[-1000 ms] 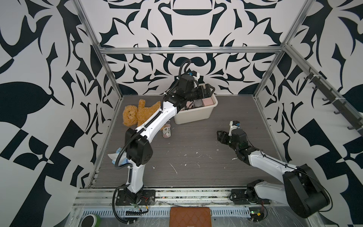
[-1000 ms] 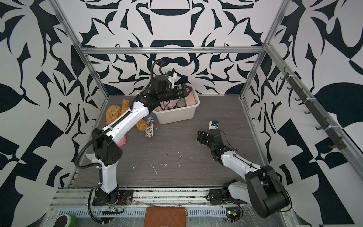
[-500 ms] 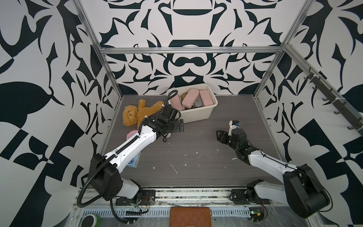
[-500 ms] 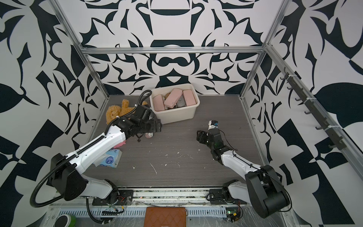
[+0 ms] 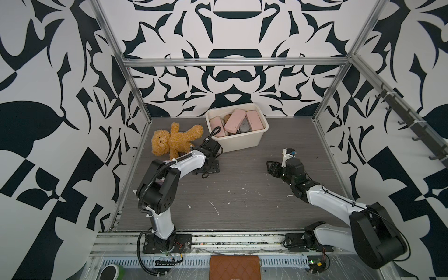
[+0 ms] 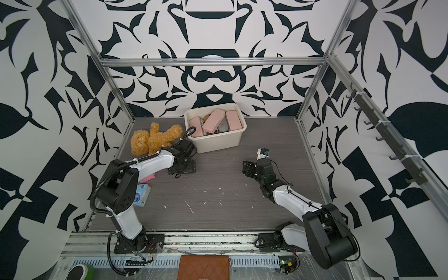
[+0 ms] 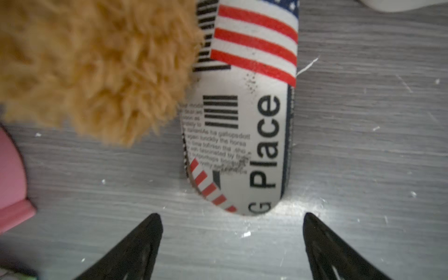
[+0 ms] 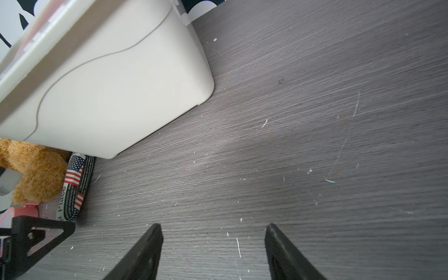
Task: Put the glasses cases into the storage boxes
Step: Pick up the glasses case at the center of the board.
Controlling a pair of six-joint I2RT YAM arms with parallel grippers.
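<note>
The cream storage box stands at the back and holds several glasses cases, among them a pink one and a grey one. A newspaper-print case lies on the floor between the teddy bear and the box; the arm hides it in both top views. My left gripper is low and open, its fingertips just short of that case's near end. A pink alarm clock lies beside it. My right gripper hangs open over bare floor.
A tan teddy bear lies left of the box, its fur over part of the newspaper-print case. A blue-white tissue packet sits under my left elbow. A brown wallet and a green roll lie outside the front rail.
My left arm has swung from over the storage box down to the floor by the teddy bear, and its elbow has folded back. The right arm has not moved.
</note>
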